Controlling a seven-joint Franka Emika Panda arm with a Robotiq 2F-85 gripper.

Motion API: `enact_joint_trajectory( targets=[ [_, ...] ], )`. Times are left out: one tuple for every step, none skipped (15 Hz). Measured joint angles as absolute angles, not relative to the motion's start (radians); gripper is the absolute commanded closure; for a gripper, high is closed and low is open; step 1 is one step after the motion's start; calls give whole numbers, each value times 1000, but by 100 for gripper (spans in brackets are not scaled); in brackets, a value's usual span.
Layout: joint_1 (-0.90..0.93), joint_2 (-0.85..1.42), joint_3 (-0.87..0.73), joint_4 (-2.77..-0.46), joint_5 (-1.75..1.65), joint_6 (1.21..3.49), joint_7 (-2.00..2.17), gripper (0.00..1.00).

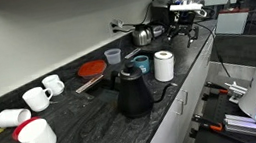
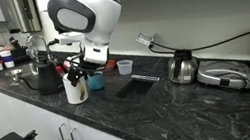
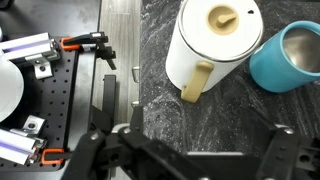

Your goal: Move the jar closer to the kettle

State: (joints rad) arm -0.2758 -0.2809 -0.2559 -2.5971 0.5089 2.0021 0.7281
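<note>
The white jar (image 1: 165, 65) stands on the dark counter next to a teal cup (image 1: 143, 64), a short way from the matte black kettle (image 1: 133, 93). In the wrist view the jar (image 3: 210, 45) has a cream lid and a cream side tab, and the teal cup (image 3: 295, 55) touches or nearly touches it. Both also show in an exterior view, jar (image 2: 75, 86) and kettle (image 2: 45, 75). My gripper (image 3: 195, 152) is open and empty. It hovers above the jar (image 2: 73, 62), off to one side and apart from it.
A silver kettle (image 1: 143, 36), a grey cup (image 1: 114, 55) and a red plate (image 1: 90, 69) stand near the wall. White mugs (image 1: 37, 96) lie further along the counter. The counter edge (image 3: 138, 70) runs beside the jar. A cable trails behind (image 2: 212, 41).
</note>
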Motion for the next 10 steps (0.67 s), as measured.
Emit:
enact_joint_trajectory(
  targets=[
    [-276, -281, -256, -2597, 509, 2002, 728, 0],
    [-276, -281, -256, -2597, 509, 2002, 728, 0],
    [-276, -281, -256, -2597, 508, 2002, 728, 0],
    [-276, -280, -256, -2598, 519, 1999, 734, 0],
    [-276, -277, -258, -2599, 551, 1998, 740, 0],
    [-276, -272, -262, -2601, 590, 1998, 744, 0],
    [-276, -264, -269, -2603, 630, 1998, 747, 0],
    [-277, -251, -278, -2605, 673, 1997, 748, 0],
    [-279, -236, -287, -2608, 715, 1997, 748, 0],
    [-281, -219, -296, -2612, 750, 1997, 747, 0]
  ],
)
